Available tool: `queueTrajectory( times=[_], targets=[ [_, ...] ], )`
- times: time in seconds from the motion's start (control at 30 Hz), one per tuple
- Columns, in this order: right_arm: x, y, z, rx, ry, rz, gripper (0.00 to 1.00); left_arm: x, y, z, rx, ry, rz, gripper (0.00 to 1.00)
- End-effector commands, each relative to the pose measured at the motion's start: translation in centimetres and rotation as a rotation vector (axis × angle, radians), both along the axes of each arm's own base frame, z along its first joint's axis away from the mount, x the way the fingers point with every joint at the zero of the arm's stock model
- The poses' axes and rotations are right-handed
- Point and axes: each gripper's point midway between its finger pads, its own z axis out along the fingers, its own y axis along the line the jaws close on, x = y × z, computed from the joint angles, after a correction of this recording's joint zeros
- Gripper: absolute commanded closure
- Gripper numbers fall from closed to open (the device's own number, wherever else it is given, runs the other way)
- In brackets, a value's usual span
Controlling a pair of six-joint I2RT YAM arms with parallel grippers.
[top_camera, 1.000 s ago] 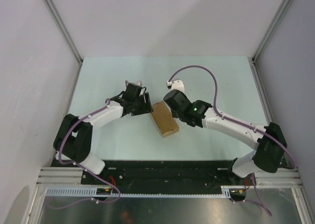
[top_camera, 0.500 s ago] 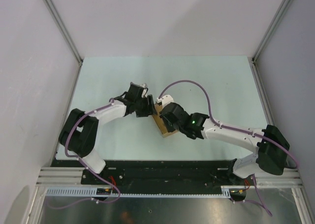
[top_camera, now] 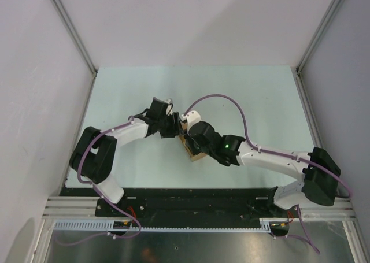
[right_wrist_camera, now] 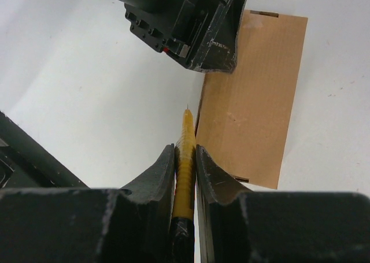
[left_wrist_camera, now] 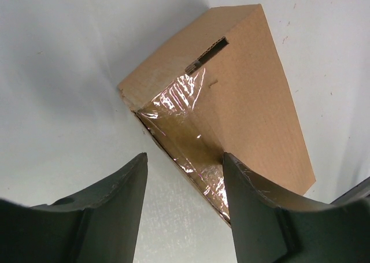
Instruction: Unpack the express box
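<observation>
The express box (left_wrist_camera: 237, 84) is a brown carton lying flat on the pale table, with clear shiny tape along the long side facing my left gripper. My left gripper (left_wrist_camera: 185, 179) stands open at that side. Its right finger (left_wrist_camera: 254, 211) lies against the taped edge, and its left finger (left_wrist_camera: 110, 211) is over bare table. My right gripper (right_wrist_camera: 185, 154) is shut on a yellow-and-black utility knife (right_wrist_camera: 185, 136), whose tip sits just beside the box's long left edge (right_wrist_camera: 199, 110). From above, the right arm (top_camera: 225, 144) covers most of the box (top_camera: 196, 154).
The left gripper's black body (right_wrist_camera: 191, 26) sits close ahead of the knife tip. Grey walls with metal posts (top_camera: 72, 29) enclose the table on three sides. A black base rail (top_camera: 191, 199) runs along the near edge. A purple cable (top_camera: 225, 98) arcs over the right arm.
The right arm has swung left over the box, bringing the knife to its left edge. The left gripper has barely moved and its jaws have narrowed a little.
</observation>
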Motion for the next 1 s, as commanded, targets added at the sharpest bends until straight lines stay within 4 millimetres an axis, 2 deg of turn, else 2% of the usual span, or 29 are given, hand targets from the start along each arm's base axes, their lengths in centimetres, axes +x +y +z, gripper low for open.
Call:
queueTrajectory(
  times=[0.0,0.37,0.57,0.87,0.97],
  targets=[
    [0.6,1.0,0.4,0.040,-0.025,-0.018,1.00,-0.7,0.7,-1.3,0.036,0.015,-0.020,0.41],
    [1.1,0.6,-0.7,0.004,-0.033,-0.055,1.00,-0.7,0.8,-1.4,0.045,0.012,-0.022,0.41],
    [0.9,0.6,-1.9,-0.017,-0.013,-0.051,1.00,-0.7,0.8,-1.4,0.045,0.012,-0.022,0.41],
    [-0.3,0.4,-3.8,-0.058,0.036,-0.051,1.00,-0.7,1.0,-1.7,0.054,0.019,-0.005,0.41],
    [-1.0,0.0,-3.7,-0.070,0.047,-0.049,1.00,-0.7,1.1,-1.9,0.058,0.023,0.002,0.41]
  ],
)
